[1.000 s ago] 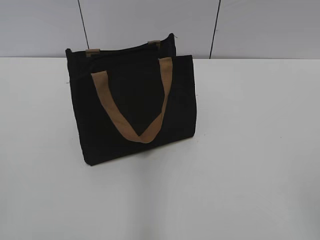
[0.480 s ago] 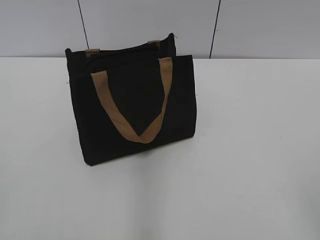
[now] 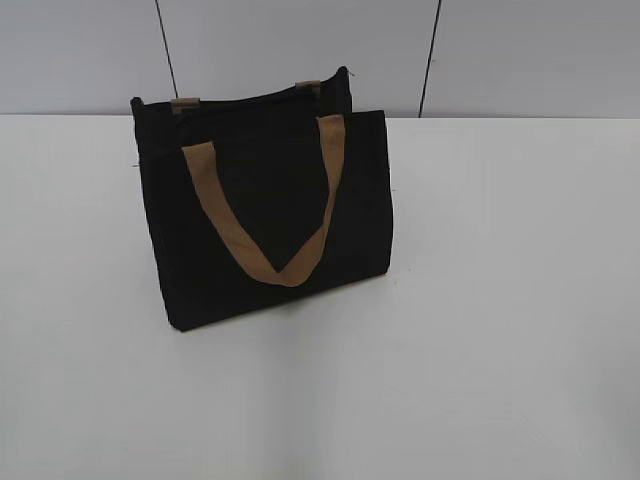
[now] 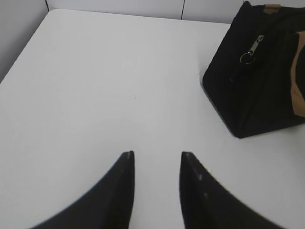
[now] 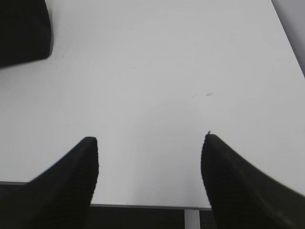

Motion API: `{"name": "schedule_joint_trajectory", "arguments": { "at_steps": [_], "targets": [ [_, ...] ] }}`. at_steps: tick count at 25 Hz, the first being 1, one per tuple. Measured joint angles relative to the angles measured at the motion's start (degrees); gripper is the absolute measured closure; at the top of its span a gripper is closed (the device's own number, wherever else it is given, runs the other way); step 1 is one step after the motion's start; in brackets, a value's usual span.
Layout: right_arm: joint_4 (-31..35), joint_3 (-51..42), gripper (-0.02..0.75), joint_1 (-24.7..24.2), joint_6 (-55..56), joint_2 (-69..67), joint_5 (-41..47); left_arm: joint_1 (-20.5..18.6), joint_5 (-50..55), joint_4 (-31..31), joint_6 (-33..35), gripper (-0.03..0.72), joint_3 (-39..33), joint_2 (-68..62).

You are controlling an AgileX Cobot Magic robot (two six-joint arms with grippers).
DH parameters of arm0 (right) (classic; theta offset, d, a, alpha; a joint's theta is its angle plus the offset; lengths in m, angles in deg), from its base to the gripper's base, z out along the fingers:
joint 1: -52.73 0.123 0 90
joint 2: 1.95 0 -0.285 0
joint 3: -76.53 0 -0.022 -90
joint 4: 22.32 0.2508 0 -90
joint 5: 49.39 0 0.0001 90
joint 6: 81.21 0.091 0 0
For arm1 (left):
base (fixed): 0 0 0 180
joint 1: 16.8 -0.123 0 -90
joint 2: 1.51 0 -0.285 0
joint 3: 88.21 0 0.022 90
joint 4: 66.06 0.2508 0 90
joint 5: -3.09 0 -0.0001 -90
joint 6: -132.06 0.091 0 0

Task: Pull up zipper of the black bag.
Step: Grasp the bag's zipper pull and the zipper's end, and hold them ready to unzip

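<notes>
The black bag (image 3: 270, 215) stands upright on the white table (image 3: 500, 300), left of centre, with a tan strap handle (image 3: 262, 225) hanging down its front. In the left wrist view the bag (image 4: 259, 90) is at the upper right, and the zipper's silver pull tab (image 4: 254, 49) with a ring hangs on the bag's end face. My left gripper (image 4: 156, 155) is open and empty over bare table, well to the left of the bag. My right gripper (image 5: 150, 140) is open and empty near the table's front edge; a corner of the bag (image 5: 24, 31) shows at its upper left.
A grey panelled wall (image 3: 300, 50) stands behind the table. The table's left edge (image 4: 24, 52) shows in the left wrist view, its front edge (image 5: 143, 206) and right edge in the right wrist view. Neither arm shows in the exterior view.
</notes>
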Motion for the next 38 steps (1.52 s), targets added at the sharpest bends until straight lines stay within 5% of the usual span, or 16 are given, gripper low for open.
{"name": "schedule_joint_trajectory", "arguments": {
  "at_steps": [10, 15, 25, 33, 38],
  "targets": [
    [0.0, 0.0, 0.224, 0.0, 0.0, 0.0, 0.0, 0.0, -0.1, -3.0, 0.0, 0.439, 0.0, 0.0],
    [0.0, 0.0, 0.224, 0.0, 0.0, 0.0, 0.0, 0.0, -0.6, -3.0, 0.0, 0.274, 0.1, -1.7],
    [0.0, 0.0, 0.224, 0.0, 0.0, 0.0, 0.0, 0.0, -13.6, -4.3, 4.7, 0.229, 2.6, -32.0],
    [0.0, 0.0, 0.224, 0.0, -0.4, 0.0, -0.1, 0.0, -39.4, -18.2, 23.9, 0.26, 2.6, -53.2],
    [0.1, 3.6, 0.224, 0.0, -2.2, -6.9, 0.2, 0.0, -44.1, -34.8, 47.6, 0.262, 2.6, -62.9]
  ]
}}
